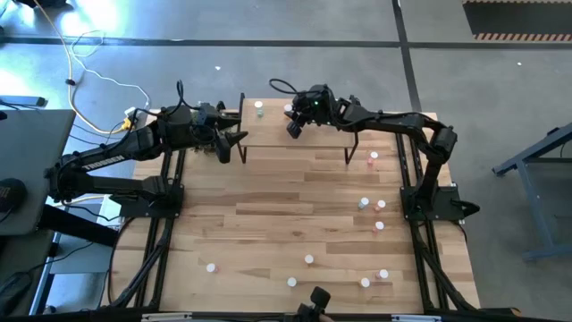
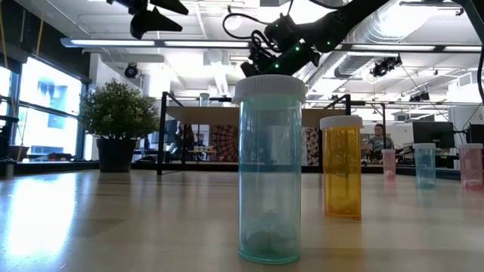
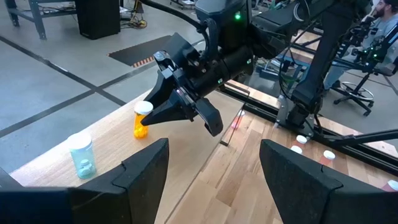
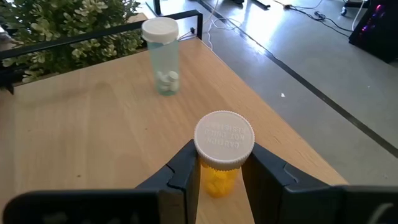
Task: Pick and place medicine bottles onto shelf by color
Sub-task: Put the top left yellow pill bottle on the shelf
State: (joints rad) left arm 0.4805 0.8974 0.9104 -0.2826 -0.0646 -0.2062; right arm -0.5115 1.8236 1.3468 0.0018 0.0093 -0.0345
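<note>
**Orange bottle close to the shelf's back edge**

The right gripper (image 1: 291, 128) is over the shelf (image 1: 308, 134) near the top centre of the high view, its fingers closed on an orange bottle (image 4: 219, 169) just under the white cap. In the right wrist view that bottle stands near the bottom middle of the frame, with the board's far edge running down the right side not far from it and the floor beyond. A pale green bottle (image 4: 161, 57) already stands on the shelf toward the upper middle of that frame, well apart from the orange one.

My worry is the release. If the fingers open unevenly or drag the cap as they lift, the light bottle could tip and roll off that near edge. I cannot tell whether its base is fully down on the board; if it hangs slightly above, letting go would drop it and it might topple.

The left gripper (image 1: 234, 143) hovers beside the shelf's left end in the high view, fingers apart and empty. The two arms are close; any reach inward could clip the other.

More bottles (image 1: 365, 204) lie scattered across the lower right of the table (image 1: 268, 215), not yet sorted.
</note>
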